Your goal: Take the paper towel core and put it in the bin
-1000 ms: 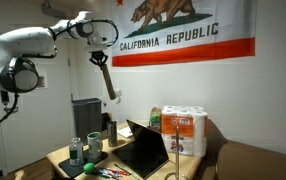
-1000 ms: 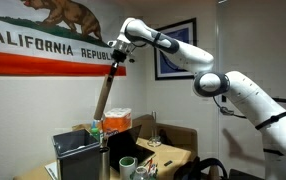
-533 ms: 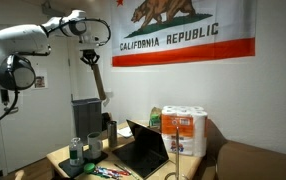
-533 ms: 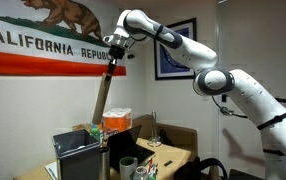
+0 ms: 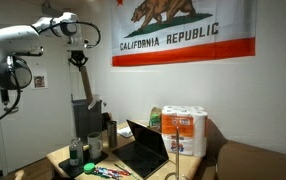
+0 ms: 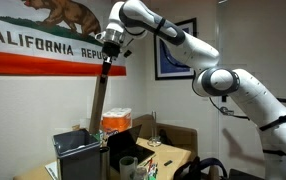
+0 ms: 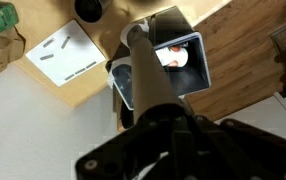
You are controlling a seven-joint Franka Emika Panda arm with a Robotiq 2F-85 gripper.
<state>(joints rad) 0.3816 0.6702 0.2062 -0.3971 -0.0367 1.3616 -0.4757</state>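
My gripper (image 5: 78,58) is shut on the top end of the paper towel core (image 5: 84,85), a long brown cardboard tube that hangs nearly upright below it. The core's lower end is just above the open top of the tall dark grey bin (image 5: 81,120). In an exterior view the gripper (image 6: 108,45) is high above the bin (image 6: 78,158). In the wrist view the core (image 7: 148,70) runs from the gripper (image 7: 158,110) down toward the bin's rim (image 7: 201,72).
A wrapped pack of white paper towel rolls (image 5: 183,130), an open laptop (image 5: 143,150) and small cups (image 5: 75,152) stand on the wooden table. A California flag (image 5: 183,35) hangs on the wall. The orange-wrapped pack (image 6: 116,123) stands behind the bin.
The arm has carried the core sideways until it is over the bin. The core has stayed nearly upright, and the grip is unchanged.
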